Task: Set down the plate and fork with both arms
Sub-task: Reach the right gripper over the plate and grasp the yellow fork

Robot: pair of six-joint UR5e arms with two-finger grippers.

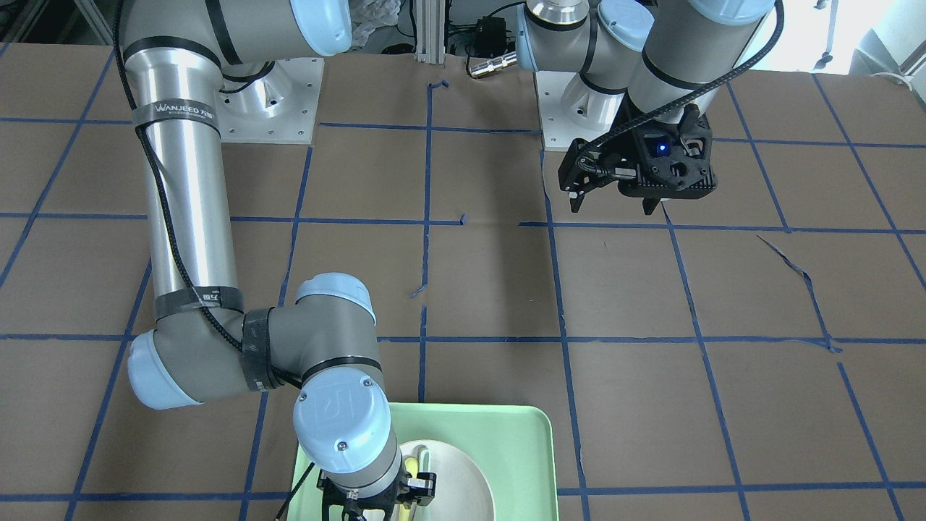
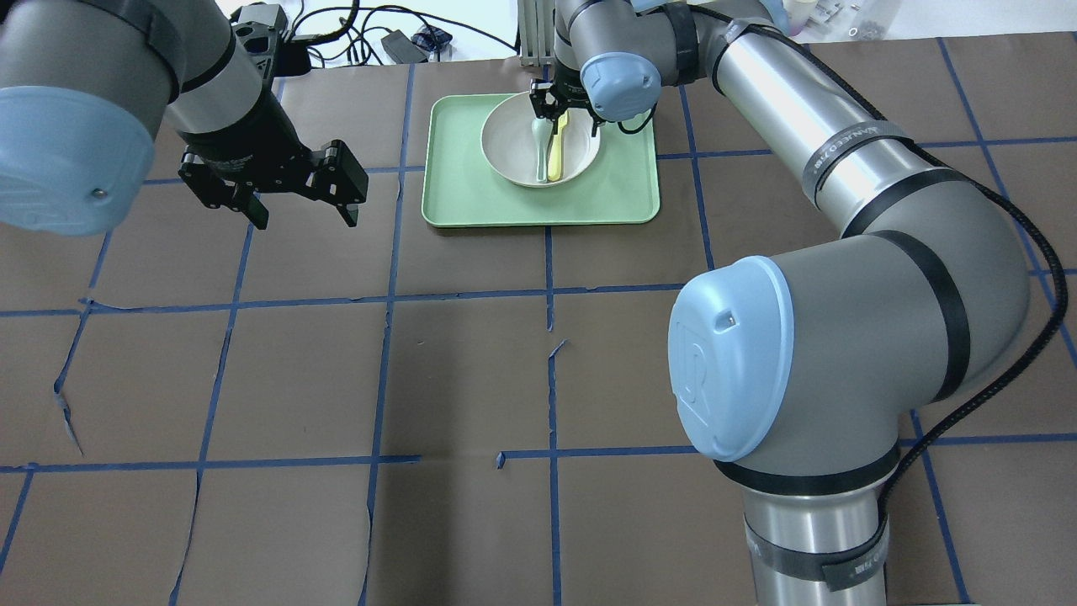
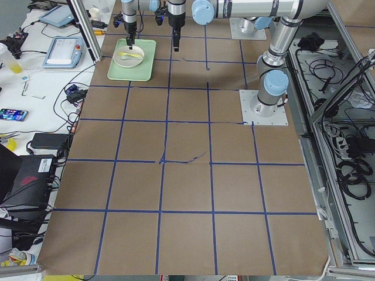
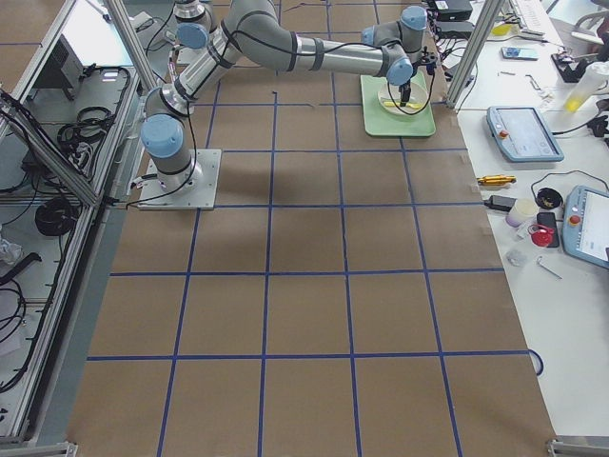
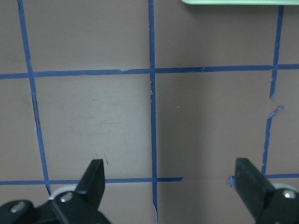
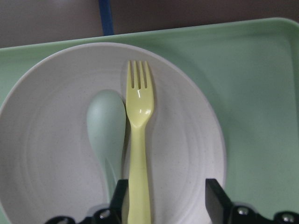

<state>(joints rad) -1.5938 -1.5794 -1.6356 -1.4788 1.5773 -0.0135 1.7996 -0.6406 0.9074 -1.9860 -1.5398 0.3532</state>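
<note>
The off-white plate (image 2: 513, 156) sits in the light-green tray (image 2: 471, 202) at the far middle of the table. The pale-yellow fork (image 6: 139, 140) lies in the plate (image 6: 46, 154), beside a grey-green spoon (image 6: 106, 121). My right gripper (image 6: 166, 200) is open, low over the plate, and its fingers straddle the fork's handle end. In the overhead view the right gripper (image 2: 549, 114) is at the plate's far rim, over the fork (image 2: 555, 160). My left gripper (image 2: 307, 220) is open and empty above bare table, left of the tray. It also shows in the left wrist view (image 5: 170, 182).
The table is covered in brown paper with a blue tape grid (image 2: 551, 295). The tray's edge (image 5: 233, 2) shows at the top of the left wrist view. The right arm's elbow (image 2: 841, 337) reaches over the table's right half. Cables and boxes lie beyond the far edge.
</note>
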